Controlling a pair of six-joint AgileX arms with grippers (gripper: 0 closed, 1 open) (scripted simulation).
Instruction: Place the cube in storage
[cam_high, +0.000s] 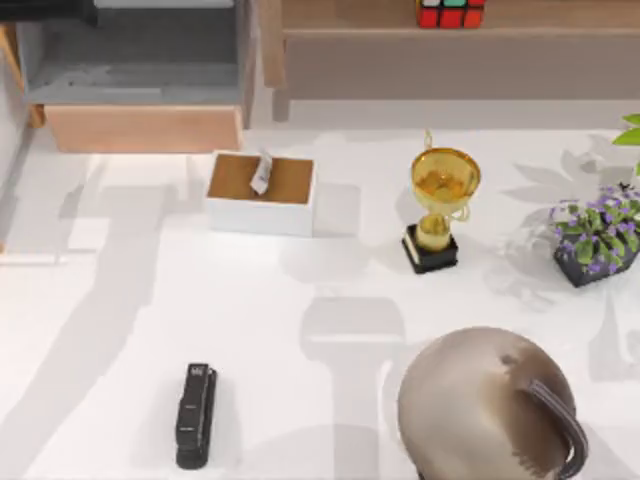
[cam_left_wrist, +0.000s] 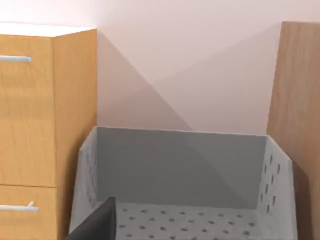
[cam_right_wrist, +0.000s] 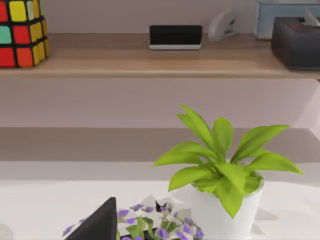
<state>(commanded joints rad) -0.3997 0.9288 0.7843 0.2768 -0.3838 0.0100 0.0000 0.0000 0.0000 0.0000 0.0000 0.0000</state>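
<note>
The cube (cam_high: 450, 12), black-framed with red, green and yellow squares, sits on the long wooden shelf (cam_high: 400, 50) at the table's back right. In the right wrist view the cube (cam_right_wrist: 22, 32) stands at the picture's left edge. Storage (cam_high: 145, 128) is the open grey-lined box with a tan front panel at the back left. Its perforated grey inside (cam_left_wrist: 180, 165) faces the left wrist camera. A dark edge of my left gripper (cam_left_wrist: 95, 225) shows before it. A dark edge of my right gripper (cam_right_wrist: 97, 225) shows above the purple flowers, well short of the cube.
A white tissue box (cam_high: 262, 190), a gold trophy (cam_high: 440, 205), a purple flower pot (cam_high: 598, 240), a black stapler (cam_high: 196, 415) and a rounded grey-brown object (cam_high: 490, 405) stand on the table. A green plant (cam_right_wrist: 225, 170) rises below the shelf.
</note>
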